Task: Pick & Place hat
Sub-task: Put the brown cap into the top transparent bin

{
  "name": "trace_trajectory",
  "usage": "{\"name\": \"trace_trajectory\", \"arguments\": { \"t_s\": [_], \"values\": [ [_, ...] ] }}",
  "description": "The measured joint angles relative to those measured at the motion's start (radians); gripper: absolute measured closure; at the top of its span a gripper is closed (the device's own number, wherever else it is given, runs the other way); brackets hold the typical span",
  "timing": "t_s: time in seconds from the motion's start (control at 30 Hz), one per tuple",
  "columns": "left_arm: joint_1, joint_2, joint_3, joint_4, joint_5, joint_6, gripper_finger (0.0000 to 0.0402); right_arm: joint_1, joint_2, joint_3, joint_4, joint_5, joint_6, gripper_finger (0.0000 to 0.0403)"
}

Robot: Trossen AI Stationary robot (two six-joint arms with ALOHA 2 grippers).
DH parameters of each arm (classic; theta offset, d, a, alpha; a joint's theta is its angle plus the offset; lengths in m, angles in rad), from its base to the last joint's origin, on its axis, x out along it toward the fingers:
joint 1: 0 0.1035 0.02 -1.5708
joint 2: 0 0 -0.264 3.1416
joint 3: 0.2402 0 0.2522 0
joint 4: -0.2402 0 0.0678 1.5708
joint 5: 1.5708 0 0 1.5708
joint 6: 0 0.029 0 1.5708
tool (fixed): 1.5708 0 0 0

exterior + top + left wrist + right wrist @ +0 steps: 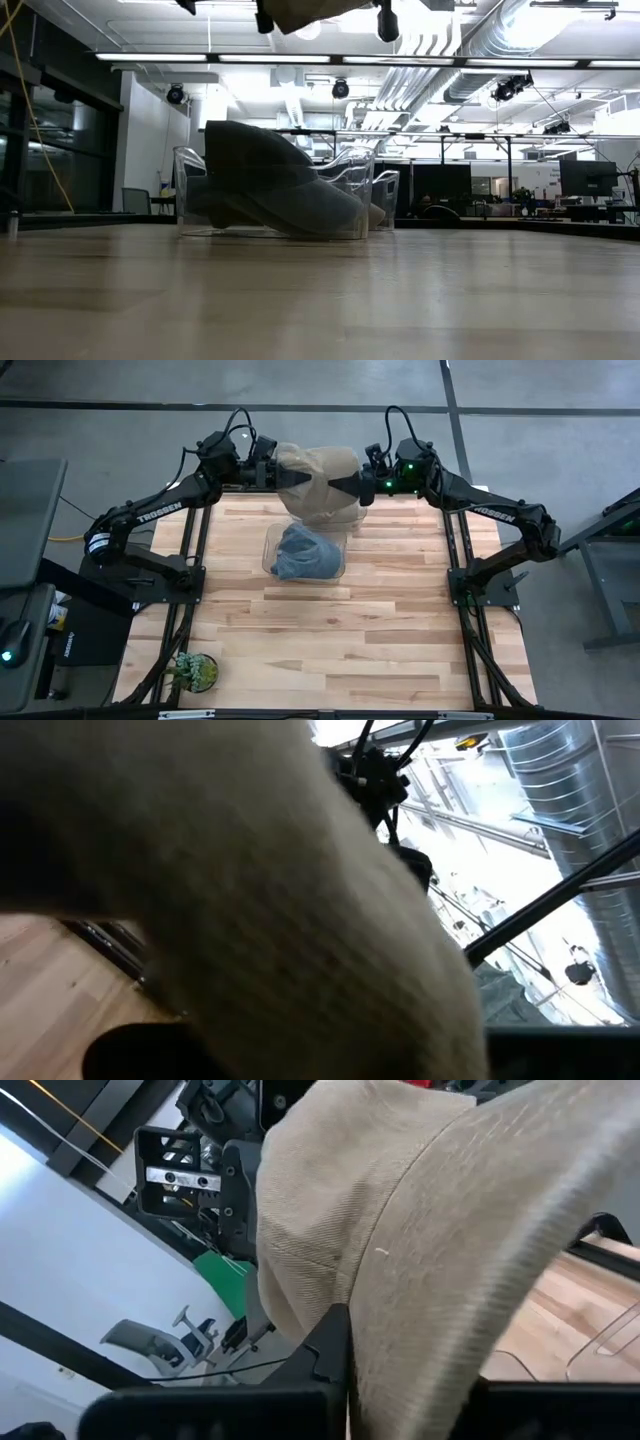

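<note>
A beige hat (320, 478) is held high over the table's far edge, between my two grippers; in the low view its underside (300, 12) shows at the top. My left gripper (292, 478) is shut on its left side. My right gripper (348, 486) is shut on its right side. The beige cloth fills the left wrist view (270, 910) and much of the right wrist view (420, 1230). A blue-grey hat (305, 552) (265, 180) lies in a clear plastic container (272, 538) at mid-table. My left gripper holds the beige hat by its left side (300, 480), coming level from the table's left. The cloth partly hides the fingers in the wrist view. The hat is lifted clear of the table. My right gripper holds the hat's right side (375, 1310), level from the table's right; one dark finger (328, 1342) lies against the cloth. The hat hangs clear between the two arms, above the container.
The clear container (355, 190) with the blue-grey hat stands just near of the held hat. A small potted plant (195, 672) sits at the near left corner. Bare wooden tabletop (380, 640) stretches over the near half.
</note>
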Motion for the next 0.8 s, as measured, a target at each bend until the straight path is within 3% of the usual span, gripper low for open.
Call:
{"name": "trace_trajectory", "arguments": {
  "t_s": [0.5, 0.63, 0.8],
  "values": [
    [0.000, 0.000, 0.000, -0.026, -0.005, 0.002, 0.0390, 0.000, 0.000, 0.000, -0.001, -0.009, -0.042, 0.0397],
    [0.000, 0.000, 0.000, -0.026, -0.020, 0.004, 0.0343, 0.001, 0.000, 0.000, -0.006, -0.011, -0.047, 0.0397],
    [0.000, 0.000, 0.000, -0.028, -0.022, -0.001, 0.0249, 0.001, 0.000, 0.000, -0.010, -0.012, -0.053, 0.0397]
  ]
}}
